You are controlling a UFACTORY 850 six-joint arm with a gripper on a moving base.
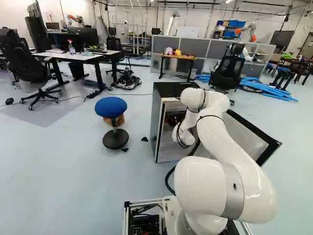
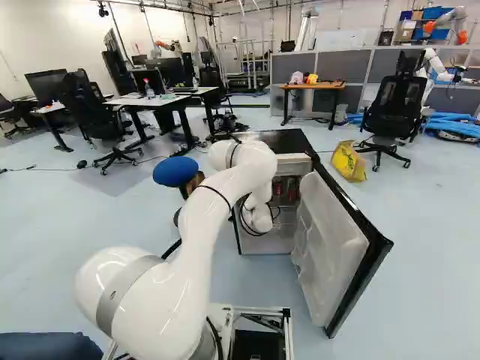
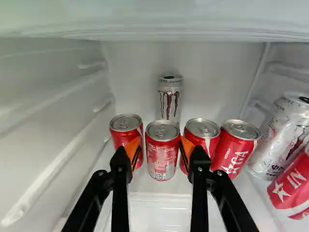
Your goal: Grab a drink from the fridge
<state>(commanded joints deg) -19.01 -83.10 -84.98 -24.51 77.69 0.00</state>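
The one white arm [image 2: 199, 217] reached into the one fridge [image 2: 289, 140], whose single door [image 2: 330, 240] stood open to the right, its free edge near the base. In the wrist view I counted seven cans inside — five red and two tall pale ones. The pincer [image 3: 159, 149] stood wide, holding nothing, its two orange-padded fingers on either side of the front of one upright red can [image 3: 162, 157]. Beside that can, on one side, was one red can [image 3: 126, 130]; on the other were two more, a closer one [image 3: 200, 135] and, next to it, another [image 3: 235, 147]. One tall can [image 3: 170, 99] stood far back, behind the row. Well off to one side of the fingers were the second tall can [image 3: 282, 137] and the fifth red one [image 3: 292, 186], just beside each other. One blue stool [image 1: 111, 107] stood left of the fridge; one yellow bag [image 2: 349, 161] lay farther right — far off, one wooden worktop [image 2: 315, 86] carried a pink thing and a yellow one.
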